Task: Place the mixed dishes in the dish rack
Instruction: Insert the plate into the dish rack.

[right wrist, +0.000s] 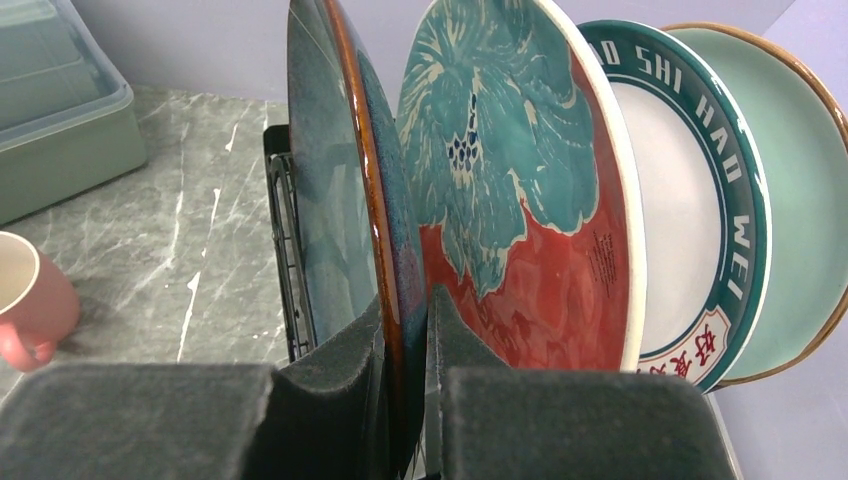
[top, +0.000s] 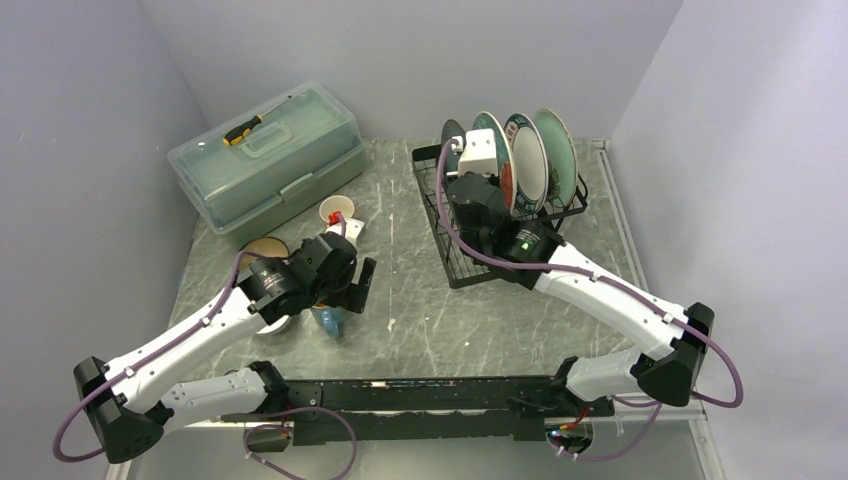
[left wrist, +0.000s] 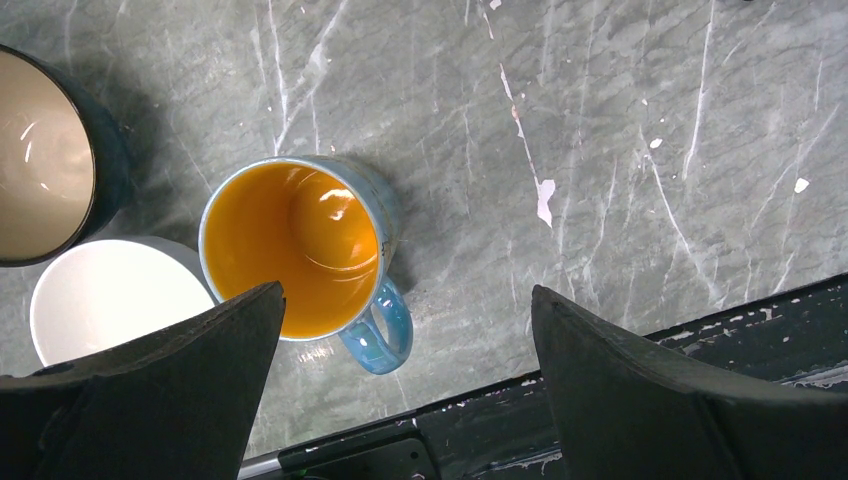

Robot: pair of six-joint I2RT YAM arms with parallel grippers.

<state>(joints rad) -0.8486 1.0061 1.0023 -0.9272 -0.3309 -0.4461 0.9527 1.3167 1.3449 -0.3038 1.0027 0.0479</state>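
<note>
My right gripper is shut on the lower rim of the teal plate, which stands upright at the left end of the black dish rack. Beside it stand the teal-and-red patterned plate, the white dark-rimmed plate and the pale green plate. My left gripper hangs open above the blue mug, which sits upright on the table with its orange inside showing. A white bowl and a tan bowl sit close to that mug. The pink mug stands further back.
A translucent green lidded box sits at the back left with a yellow-and-black screwdriver on its lid. The black base rail runs along the near table edge just below the blue mug. Walls close in on both sides.
</note>
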